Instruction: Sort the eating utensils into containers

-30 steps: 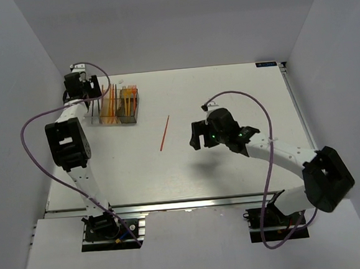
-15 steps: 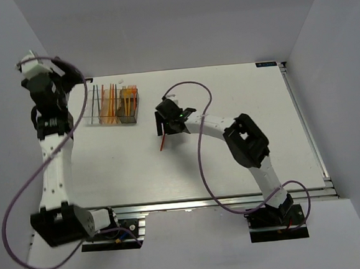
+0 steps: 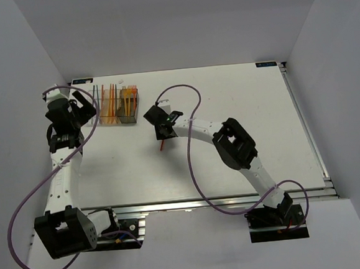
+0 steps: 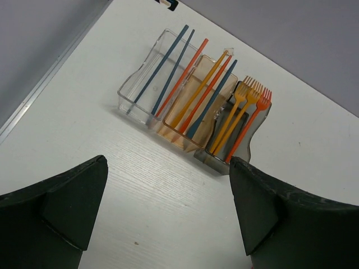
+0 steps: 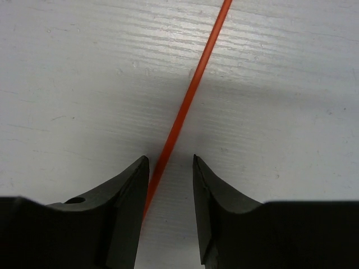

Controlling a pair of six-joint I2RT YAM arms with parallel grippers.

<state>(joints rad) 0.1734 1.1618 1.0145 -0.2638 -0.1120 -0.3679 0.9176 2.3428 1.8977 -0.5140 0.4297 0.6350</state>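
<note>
A thin red stick lies flat on the white table; its lower end shows under my right gripper. In the right wrist view my right gripper straddles the stick with a narrow gap, and the stick runs close along the left finger. The containers stand at the back left: a clear box with blue and red sticks, a tan box with orange, red and blue knives, and a dark grey box with orange and red forks. My left gripper hangs wide open and empty, just in front of them.
The table's left edge rail runs beside the containers. A grey back wall and side walls enclose the table. Purple cables loop over both arms.
My right arm has swung left across the table and come down over the red stick, its jaws narrowing around it. My left arm has pulled back from the containers toward the left edge.
</note>
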